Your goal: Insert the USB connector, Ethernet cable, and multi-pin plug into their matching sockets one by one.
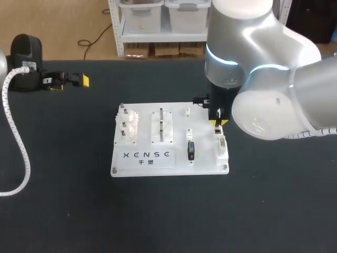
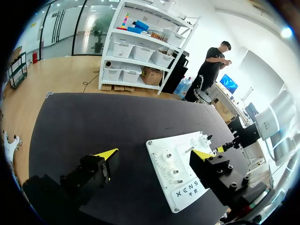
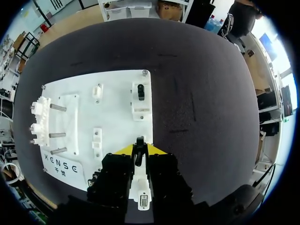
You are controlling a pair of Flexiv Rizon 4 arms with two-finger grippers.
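- So, the right hand (image 3: 139, 149) sits low over the right edge of the white board (image 3: 117, 108). Its fingers are clamped from both sides on a black plug (image 3: 140, 187)
- The plug's dark end pokes out just past the yellow tips, right at the board's edge. Whether it's the USB, Ethernet or multi-pin one, honestly can't tell
- Ahead of those fingers, along the same edge, there's a white socket block (image 3: 140, 108) with a dark piece in it, clearly apart from the held plug
- From the head view, a black connector (image 1: 191, 150) stands on the board to the left of the right hand, in the middle-right part
- The left side of the board has a stack of white gears (image 1: 129, 126) and some upright metal pegs (image 1: 160, 126)
- The left hand (image 2: 154, 154) is parked way off at the far left of the dark counter (image 1: 263, 211), well apart from the board. Its fingers are spread wide with nothing between them
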